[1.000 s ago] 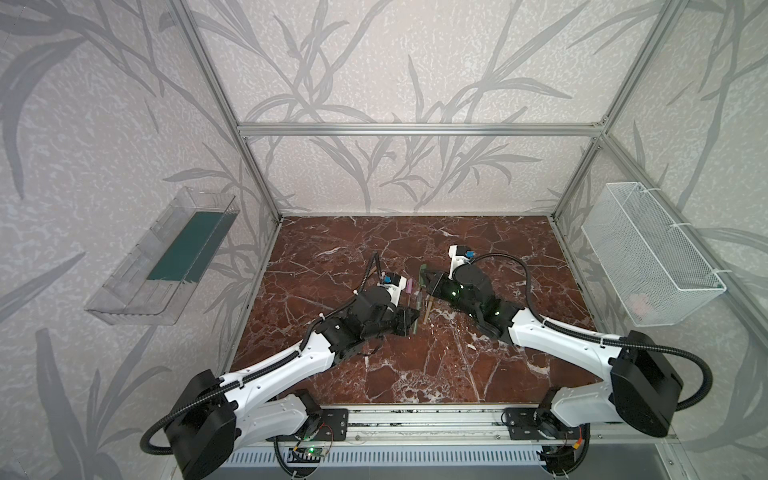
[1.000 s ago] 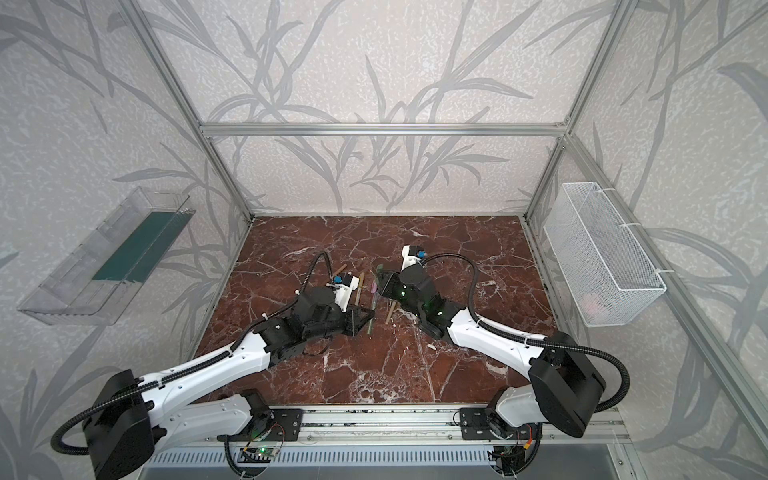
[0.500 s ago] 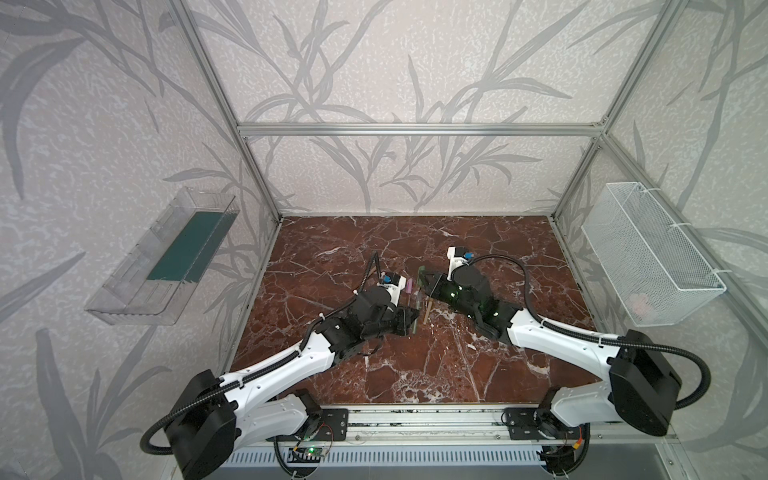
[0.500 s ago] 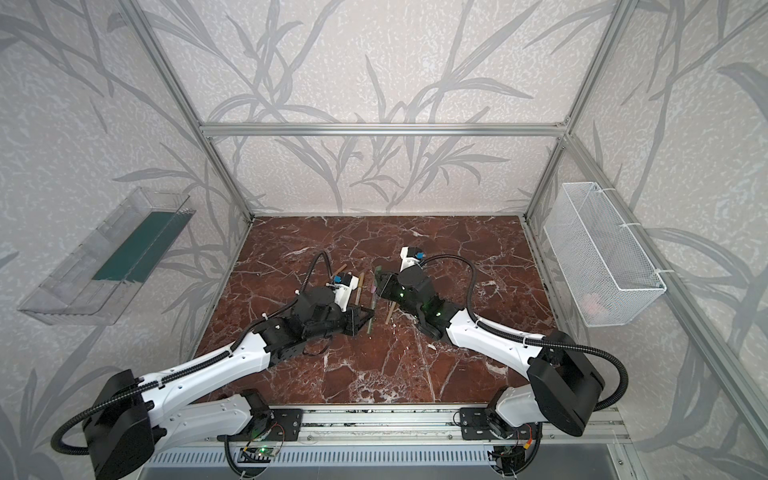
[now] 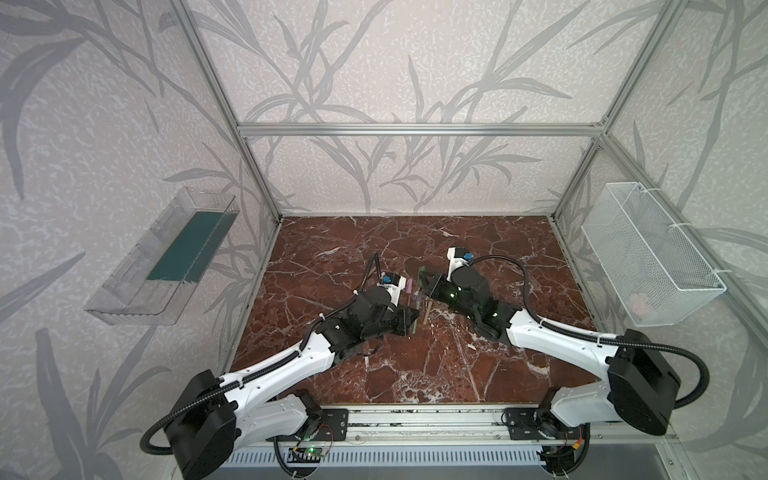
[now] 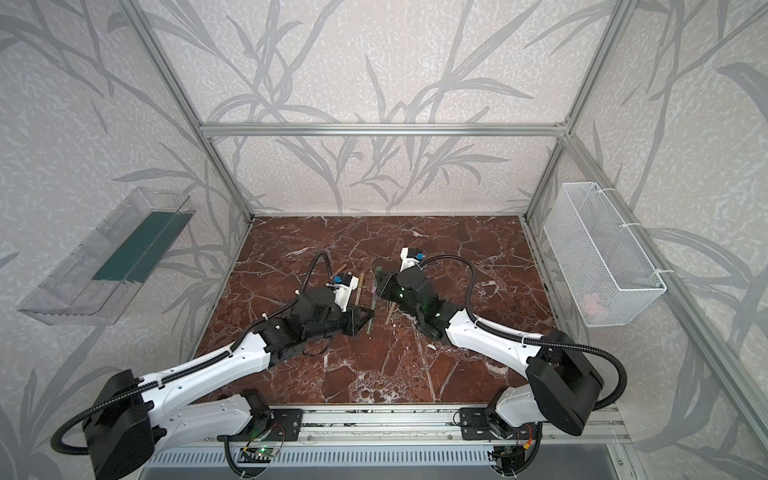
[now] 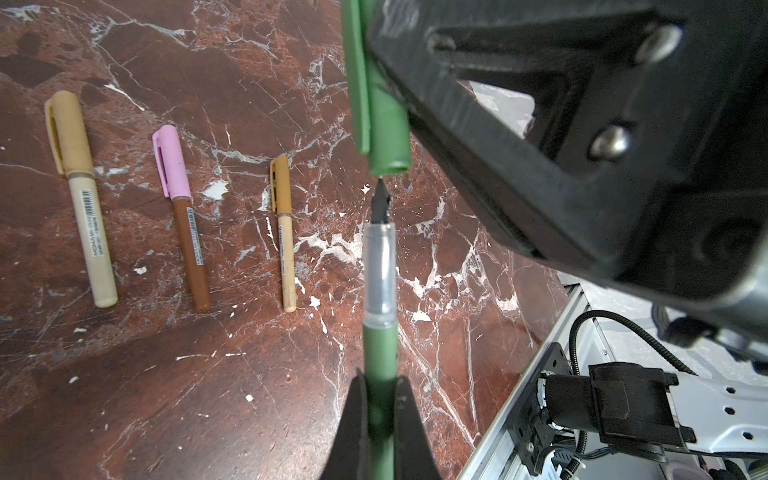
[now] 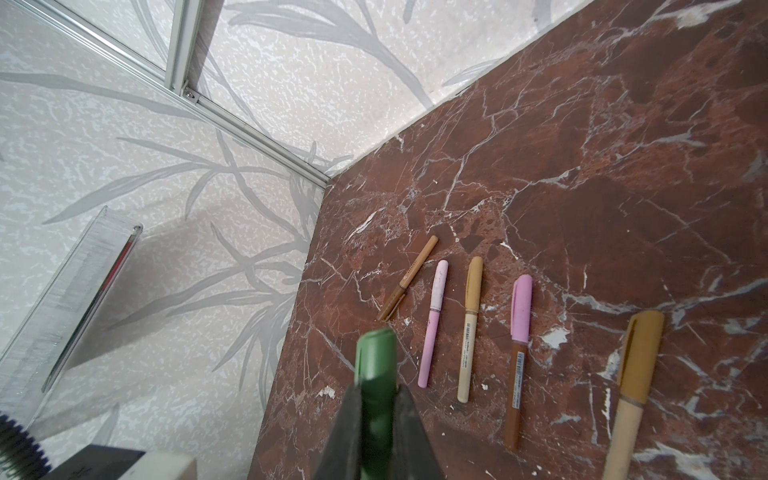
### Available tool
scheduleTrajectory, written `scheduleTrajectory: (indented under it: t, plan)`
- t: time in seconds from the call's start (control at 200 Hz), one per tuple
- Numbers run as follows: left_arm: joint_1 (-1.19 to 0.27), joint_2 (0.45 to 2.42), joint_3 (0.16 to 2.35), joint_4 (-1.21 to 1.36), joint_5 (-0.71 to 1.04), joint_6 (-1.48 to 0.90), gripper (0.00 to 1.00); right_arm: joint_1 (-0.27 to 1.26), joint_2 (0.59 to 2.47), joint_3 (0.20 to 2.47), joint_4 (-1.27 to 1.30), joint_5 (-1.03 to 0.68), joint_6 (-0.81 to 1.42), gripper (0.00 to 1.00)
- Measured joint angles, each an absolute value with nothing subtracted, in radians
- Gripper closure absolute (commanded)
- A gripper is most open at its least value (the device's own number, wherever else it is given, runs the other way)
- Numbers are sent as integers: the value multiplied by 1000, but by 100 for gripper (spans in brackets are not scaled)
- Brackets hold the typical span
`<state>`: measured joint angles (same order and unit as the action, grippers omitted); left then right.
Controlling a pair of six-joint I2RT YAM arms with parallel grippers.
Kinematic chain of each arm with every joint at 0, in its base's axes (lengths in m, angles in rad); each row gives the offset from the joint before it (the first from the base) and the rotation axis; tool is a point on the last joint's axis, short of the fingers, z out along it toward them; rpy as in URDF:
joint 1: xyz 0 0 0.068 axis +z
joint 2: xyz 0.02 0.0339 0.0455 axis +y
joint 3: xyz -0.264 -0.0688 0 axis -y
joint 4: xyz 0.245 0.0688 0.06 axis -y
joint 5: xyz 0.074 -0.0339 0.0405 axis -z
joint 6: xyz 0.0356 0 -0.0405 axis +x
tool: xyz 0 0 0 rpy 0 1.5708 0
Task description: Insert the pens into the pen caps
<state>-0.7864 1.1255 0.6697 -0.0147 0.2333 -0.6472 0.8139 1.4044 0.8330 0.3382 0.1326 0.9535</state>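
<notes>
Green meets green above the red marble table [image 5: 415, 374]. The left claw [image 7: 379, 395] is clamped on the green pen [image 7: 379, 353], and the right claw [image 8: 376, 411] is closed around the green cap [image 8: 376, 357].

Against a second ago almost nothing has shifted. In both top views the right arm sits a shade nearer the left one, and both grips are unchanged.

The pen lies in line with the cap, its dark nib right at the rim of the cap's open mouth; whether it has entered I cannot tell. Behind the nib comes a clear greyish sleeve, then the matte olive barrel. The cap is a short thick tube with a clip along one side and a rounded closed end.

To one side of the cap, down on the marble, five more pens lie in a loose row:
- a thin brown pen [image 8: 407, 278]
- an all-pink pen [image 8: 434, 324]
- a gold-capped cream pen [image 8: 469, 328]
- a pink-capped brown pen [image 8: 519, 357]
- a tan-capped cream pen [image 8: 636, 386], farthest from the cap
</notes>
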Motion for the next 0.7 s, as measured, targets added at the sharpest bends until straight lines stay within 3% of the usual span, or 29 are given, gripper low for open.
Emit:
scheduleTrajectory:
  t: [0.705]
  plan:
    - [-786, 1116, 670, -22, 229, -647, 100, 815, 1428, 833, 335, 149, 953, 100]
